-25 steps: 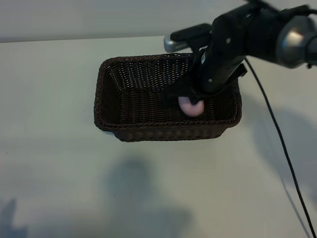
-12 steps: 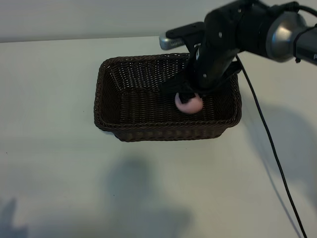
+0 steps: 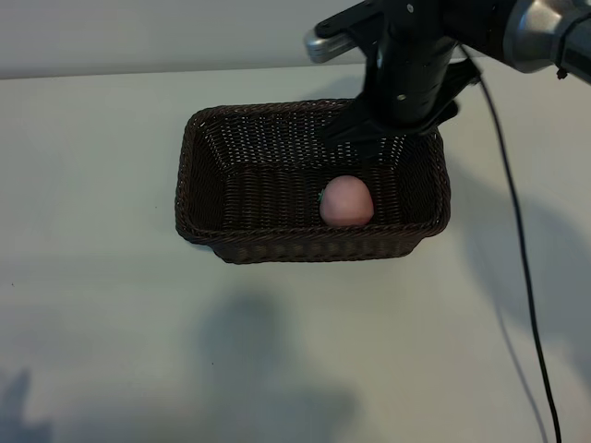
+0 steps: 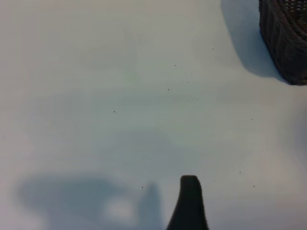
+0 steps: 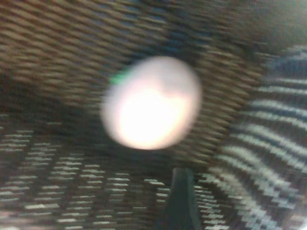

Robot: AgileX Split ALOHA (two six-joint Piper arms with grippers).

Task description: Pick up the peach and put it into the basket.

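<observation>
Your right gripper [image 3: 355, 138] hangs empty above the peach [image 3: 346, 200], how wide I can't tell; peach sits in basket [image 3: 199, 175]; nothing blocks it.

no readable text, labels or numbers anywhere

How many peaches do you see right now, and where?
1. The peach lies inside the basket, toward its right end near the front wall, below the right claw, apart from it. The basket's walls could hide nothing else that size.
</observation>
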